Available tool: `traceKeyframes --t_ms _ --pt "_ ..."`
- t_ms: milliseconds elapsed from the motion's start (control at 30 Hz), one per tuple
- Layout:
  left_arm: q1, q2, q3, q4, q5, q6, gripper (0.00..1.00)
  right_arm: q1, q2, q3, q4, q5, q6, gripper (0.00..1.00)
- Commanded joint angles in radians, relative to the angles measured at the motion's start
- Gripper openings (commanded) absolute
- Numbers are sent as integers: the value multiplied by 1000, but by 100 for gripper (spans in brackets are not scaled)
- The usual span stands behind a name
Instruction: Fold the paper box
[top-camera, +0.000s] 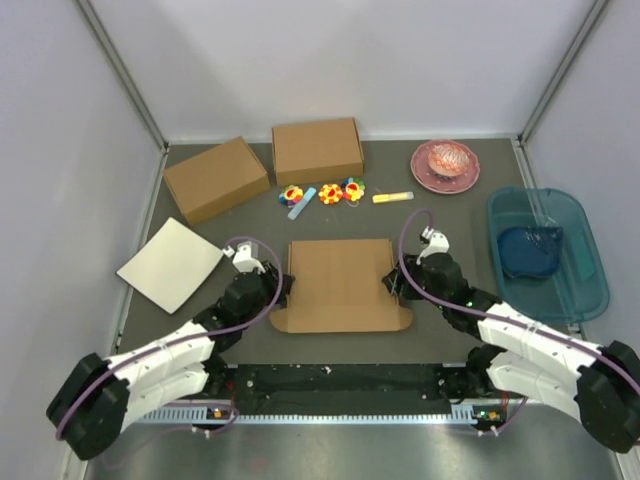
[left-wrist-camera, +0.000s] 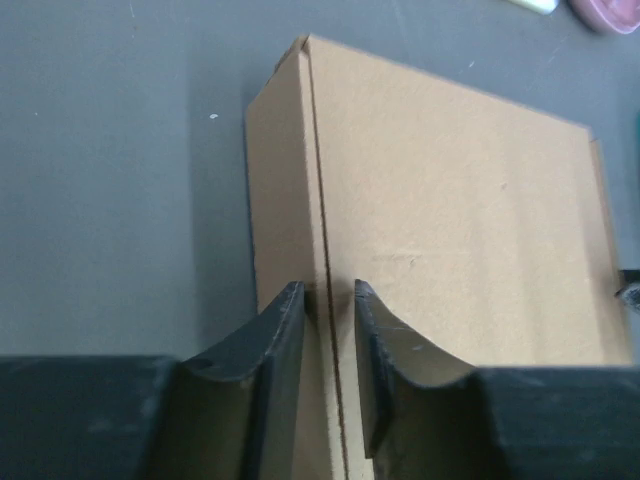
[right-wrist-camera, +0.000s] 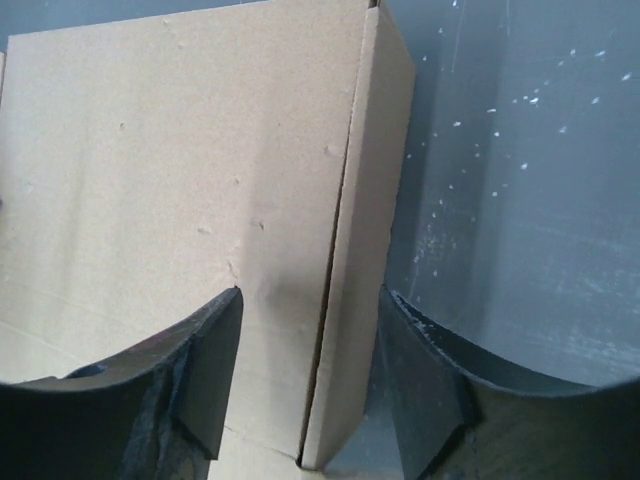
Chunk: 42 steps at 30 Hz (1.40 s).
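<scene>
paper box (left-wrist-camera: 450, 200) near end cropped, toys (top-camera: 328, 193) indistinct

1. I can read no words in any of my three views.
2. I can read no numbers or signs either.
3. The box (top-camera: 343, 285) is plain brown on every side I can see.

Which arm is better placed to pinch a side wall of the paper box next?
Probably left: the left gripper straddles the left wall of the paper box, jaws narrow about it, while the right gripper stands wide around the right wall.
</scene>
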Motion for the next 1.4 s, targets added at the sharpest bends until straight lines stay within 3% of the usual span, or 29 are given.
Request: traceKeyframes --t_ms 0,100,267,367,400,433,500,533,667,867,1367 --pt "-4 -143 31 -132 -58 17 40 3 -112 97 -177 46 -38 61" --pt "3 -236 45 -198 -101 39 57 0 -157 126 -242 73 -51 66" --pt "14 -328 45 -290 -138 42 61 -3 -214 108 -290 115 -49 67" --pt "25 -340 20 -352 -164 14 60 -40 -235 56 -299 112 -29 56" --pt "26 -337 14 -365 -166 5 58 -66 -235 23 -297 107 -17 50" --pt "30 -328 7 -388 -169 -10 50 -78 -231 10 -290 98 -14 38" --pt "31 -302 1 -402 -175 -24 40 -94 -223 -27 -272 83 -12 30" --pt "33 -294 -6 -401 -175 -27 29 -95 -212 -35 -261 72 -14 24" --pt "34 -245 -15 -330 -126 -9 12 -94 -172 -35 -210 44 -25 17" --pt "34 -190 -6 -232 -58 6 5 -94 -131 -43 -138 -26 -23 12" --pt "34 -159 -52 -151 70 -1 0 -91 -95 -76 -64 -171 -22 2"
